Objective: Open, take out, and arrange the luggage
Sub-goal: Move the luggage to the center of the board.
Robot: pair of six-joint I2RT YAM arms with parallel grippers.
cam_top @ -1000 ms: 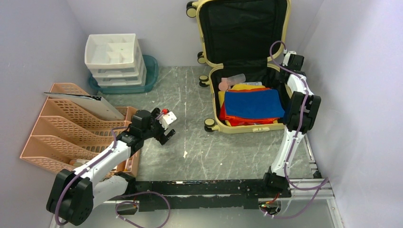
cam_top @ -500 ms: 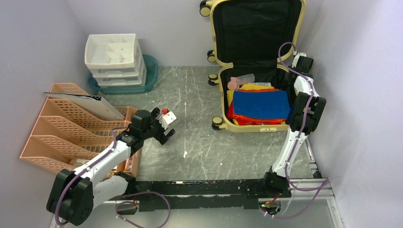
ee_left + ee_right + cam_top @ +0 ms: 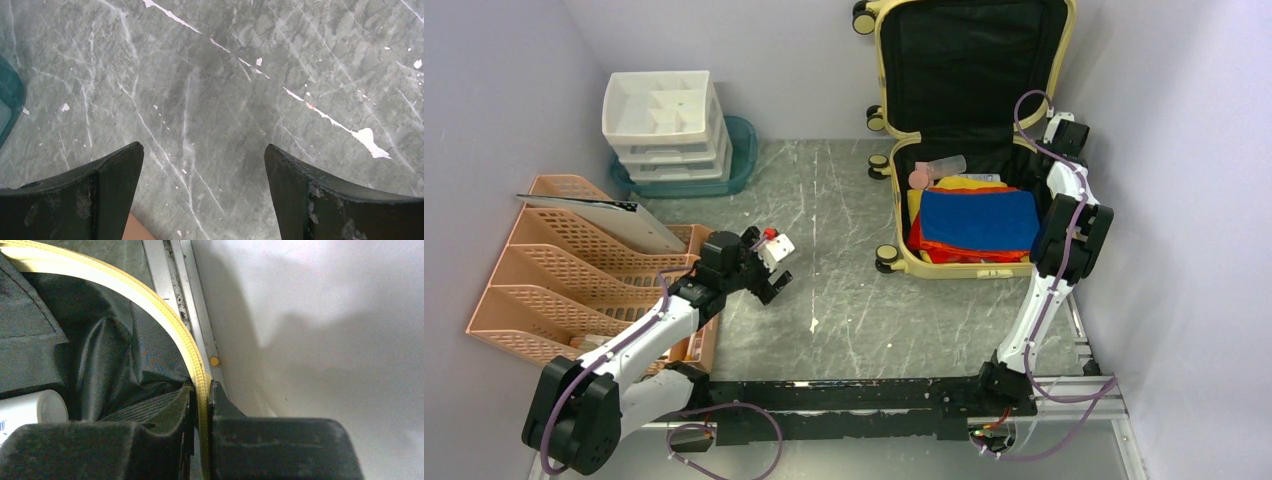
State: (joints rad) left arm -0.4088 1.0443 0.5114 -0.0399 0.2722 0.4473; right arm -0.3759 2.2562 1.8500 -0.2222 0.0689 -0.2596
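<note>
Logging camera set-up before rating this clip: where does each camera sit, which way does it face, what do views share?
Top external: above and behind the arm bases, looking down on the table; both arms show, the left gripper open, the luggage far right.
Left wrist: on the left arm, facing down at bare table; its spread fingers show.
Right wrist: on the right arm, facing along the luggage's yellow rim; the right gripper is shut on it.
Shared: top external and right wrist both show the right gripper at that rim.
</note>
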